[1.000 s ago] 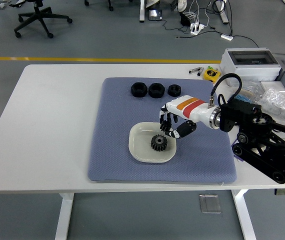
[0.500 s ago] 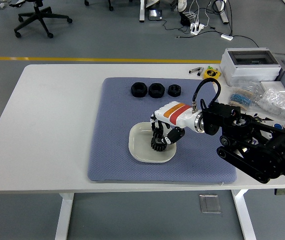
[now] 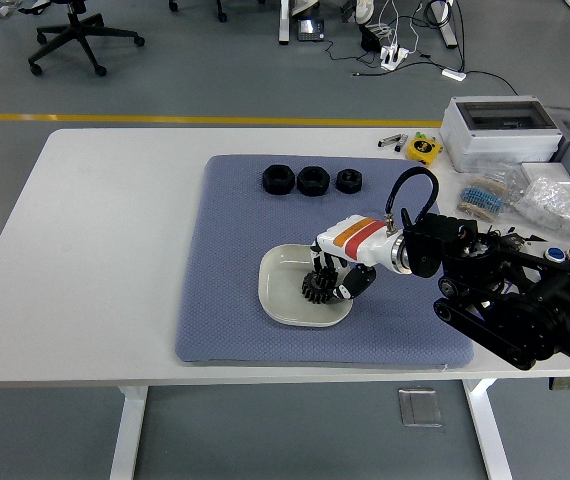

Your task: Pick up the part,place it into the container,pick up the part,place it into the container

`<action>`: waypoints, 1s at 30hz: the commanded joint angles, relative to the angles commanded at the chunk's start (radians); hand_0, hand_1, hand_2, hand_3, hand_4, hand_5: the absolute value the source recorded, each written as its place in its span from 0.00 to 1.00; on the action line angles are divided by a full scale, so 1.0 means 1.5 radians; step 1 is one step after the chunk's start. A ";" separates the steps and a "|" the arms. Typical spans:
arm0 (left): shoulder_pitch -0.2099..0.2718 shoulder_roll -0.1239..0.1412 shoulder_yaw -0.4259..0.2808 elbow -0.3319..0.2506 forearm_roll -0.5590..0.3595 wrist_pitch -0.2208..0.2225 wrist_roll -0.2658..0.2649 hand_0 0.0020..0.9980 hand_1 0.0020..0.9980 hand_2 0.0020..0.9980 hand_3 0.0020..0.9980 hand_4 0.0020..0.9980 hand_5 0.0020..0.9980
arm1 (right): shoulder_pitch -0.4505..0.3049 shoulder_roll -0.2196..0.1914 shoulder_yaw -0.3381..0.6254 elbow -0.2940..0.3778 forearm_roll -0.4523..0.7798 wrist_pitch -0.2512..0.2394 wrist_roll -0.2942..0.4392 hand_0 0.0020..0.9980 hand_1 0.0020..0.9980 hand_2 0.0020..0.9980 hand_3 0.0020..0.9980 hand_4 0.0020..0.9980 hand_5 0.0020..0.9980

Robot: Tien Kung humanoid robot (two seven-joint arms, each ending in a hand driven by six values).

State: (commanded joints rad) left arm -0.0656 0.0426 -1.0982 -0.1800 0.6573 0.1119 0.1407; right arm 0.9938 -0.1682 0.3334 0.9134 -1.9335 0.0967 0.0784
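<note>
A black gear point(image 3: 313, 289) lies in the shallow white dish point(image 3: 275, 263) on the blue mat point(image 3: 230, 240). My right hand point(image 3: 331, 283) reaches in from the right and is down in the dish, its black fingers curled around the gear's right side. Three black nut-like parts sit in a row at the mat's far edge: one point(image 3: 278, 179) on the left, one point(image 3: 313, 180) in the middle, and a smaller one point(image 3: 349, 180) on the right. The left arm is out of view.
A grey electrical box point(image 3: 500, 128) and bags of small parts point(image 3: 555, 200) crowd the table's right back corner. A yellow tape measure point(image 3: 423, 147) lies beside the box. My right arm's black body fills the lower right.
The right hand has dropped from above the dish down onto the gear and opened its fingers slightly. The gear has stayed in the dish.
</note>
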 joint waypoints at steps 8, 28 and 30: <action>0.000 0.001 0.003 0.000 -0.004 0.000 -0.001 0.95 0.93 0.90 0.60 0.55 0.69 | 0.005 0.003 -0.001 0.004 -0.001 -0.001 0.003 0.24 0.43 0.54 0.57 0.94 0.25; 0.000 0.002 0.003 0.000 -0.006 0.000 -0.001 0.95 0.93 0.90 0.60 0.55 0.69 | 0.019 0.003 0.016 0.027 0.003 0.012 0.004 0.25 0.44 0.55 0.59 0.95 0.26; 0.001 0.002 0.003 0.000 -0.006 0.000 -0.001 0.95 0.93 0.90 0.60 0.55 0.69 | 0.020 -0.001 0.023 0.038 0.006 0.014 0.003 0.26 0.44 0.56 0.62 0.96 0.26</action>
State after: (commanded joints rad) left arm -0.0648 0.0454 -1.0939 -0.1800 0.6480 0.1114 0.1392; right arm 1.0232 -0.1697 0.3677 0.9699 -1.9247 0.1179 0.0831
